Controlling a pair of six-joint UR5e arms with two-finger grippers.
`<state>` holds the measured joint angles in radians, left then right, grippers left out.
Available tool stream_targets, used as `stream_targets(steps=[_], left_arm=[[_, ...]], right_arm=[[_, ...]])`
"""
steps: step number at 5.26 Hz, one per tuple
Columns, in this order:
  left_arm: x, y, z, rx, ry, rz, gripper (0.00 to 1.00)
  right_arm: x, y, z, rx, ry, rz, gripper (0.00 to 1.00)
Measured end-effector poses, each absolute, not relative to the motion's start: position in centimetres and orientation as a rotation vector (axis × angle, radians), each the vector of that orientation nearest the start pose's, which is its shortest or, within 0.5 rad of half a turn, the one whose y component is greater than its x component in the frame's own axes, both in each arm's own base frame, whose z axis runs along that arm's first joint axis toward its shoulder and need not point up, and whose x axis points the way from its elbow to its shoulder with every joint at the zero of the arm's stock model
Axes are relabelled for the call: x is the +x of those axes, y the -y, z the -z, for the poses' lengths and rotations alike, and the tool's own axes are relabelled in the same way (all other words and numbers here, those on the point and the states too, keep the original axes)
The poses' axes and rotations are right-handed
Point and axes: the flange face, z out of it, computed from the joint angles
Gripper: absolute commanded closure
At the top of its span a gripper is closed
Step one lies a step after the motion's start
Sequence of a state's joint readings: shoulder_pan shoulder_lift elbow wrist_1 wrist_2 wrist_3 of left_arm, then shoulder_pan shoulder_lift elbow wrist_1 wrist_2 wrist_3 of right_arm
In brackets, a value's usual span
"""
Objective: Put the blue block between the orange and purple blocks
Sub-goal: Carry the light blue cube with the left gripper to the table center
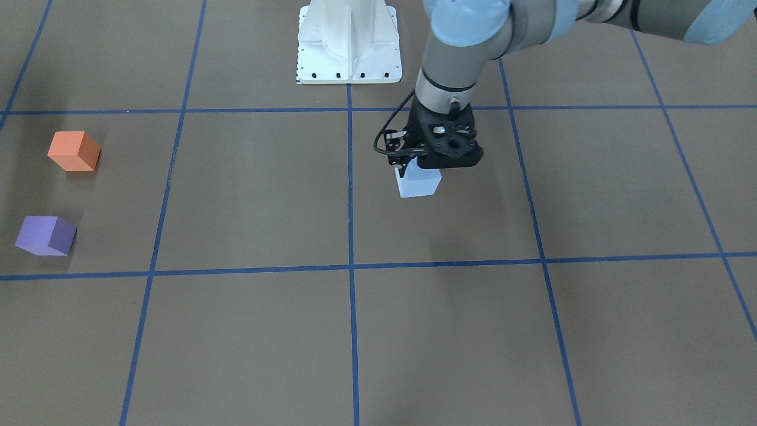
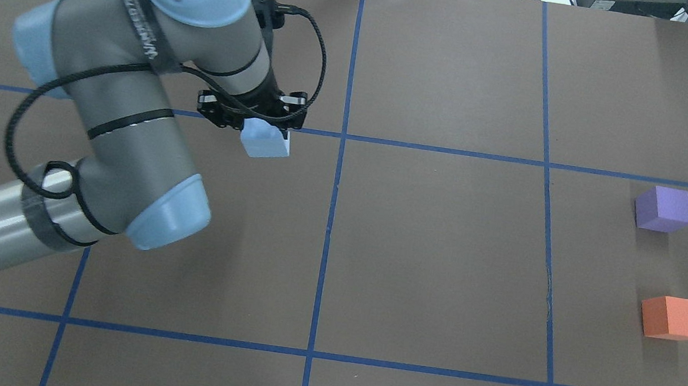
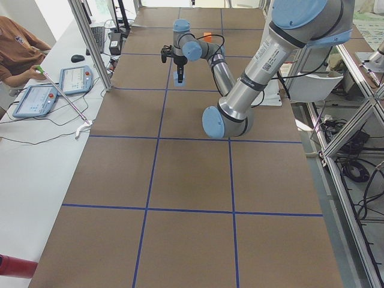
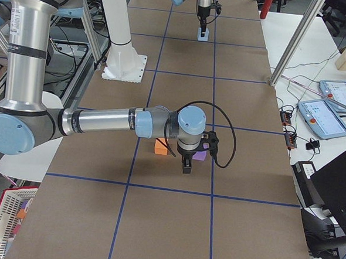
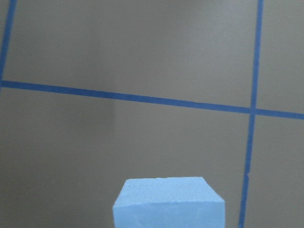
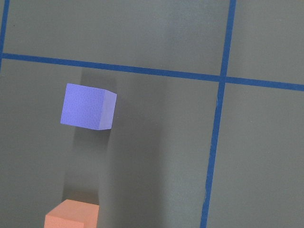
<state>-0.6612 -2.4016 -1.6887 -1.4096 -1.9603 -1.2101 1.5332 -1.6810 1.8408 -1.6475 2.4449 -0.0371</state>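
The light blue block (image 2: 266, 140) sits under my left gripper (image 2: 253, 120), left of the table's middle line. The gripper is shut on the blue block (image 1: 419, 182), which fills the bottom of the left wrist view (image 5: 168, 202); it is held clear of the table. The purple block (image 2: 663, 209) and the orange block (image 2: 673, 318) lie apart at the far right, with a gap between them. My right gripper (image 4: 186, 167) hangs just beside the orange (image 4: 161, 146) and purple (image 4: 199, 156) blocks; I cannot tell if it is open. The right wrist view shows purple (image 6: 88, 107) and orange (image 6: 72, 214).
The white robot base (image 1: 349, 44) stands at the table's robot-side edge. Blue tape lines grid the brown table (image 2: 428, 265). An operator (image 3: 18, 48) with tablets sits at a side desk. A basket (image 4: 2, 225) stands off the table.
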Motion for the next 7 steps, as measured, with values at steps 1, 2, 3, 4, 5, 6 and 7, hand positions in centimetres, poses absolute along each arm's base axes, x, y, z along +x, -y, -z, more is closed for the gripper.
stream_targets(steps=[1, 2, 3, 4, 5, 6, 7], left_arm=[[51.9, 49.3, -10.4, 0.072, -0.837, 0.132, 1.00], [55.7, 49.6, -10.4, 0.111, -0.832, 0.127, 1.00], [58.8, 50.0, -11.9, 0.134, -0.846, 0.114, 1.00], [61.0, 49.8, -13.3, 0.138, -0.852, 0.099, 1.00], [62.3, 49.2, -14.1, 0.138, -0.843, 0.087, 0.81], [63.2, 48.8, -14.7, 0.139, -0.832, 0.079, 0.57], [63.6, 48.6, -15.1, 0.136, -0.823, 0.075, 0.49]], right_arm=[[4.0, 44.8, -57.5, 0.084, 0.874, 0.108, 0.00], [4.0, 44.9, -57.3, 0.088, 0.874, 0.110, 0.00], [4.0, 44.9, -57.2, 0.090, 0.873, 0.111, 0.00], [4.0, 44.9, -57.2, 0.090, 0.873, 0.111, 0.00], [4.1, 44.9, -57.1, 0.092, 0.872, 0.113, 0.00], [4.0, 44.9, -56.9, 0.096, 0.873, 0.114, 0.00], [4.0, 44.9, -56.7, 0.098, 0.874, 0.115, 0.00]])
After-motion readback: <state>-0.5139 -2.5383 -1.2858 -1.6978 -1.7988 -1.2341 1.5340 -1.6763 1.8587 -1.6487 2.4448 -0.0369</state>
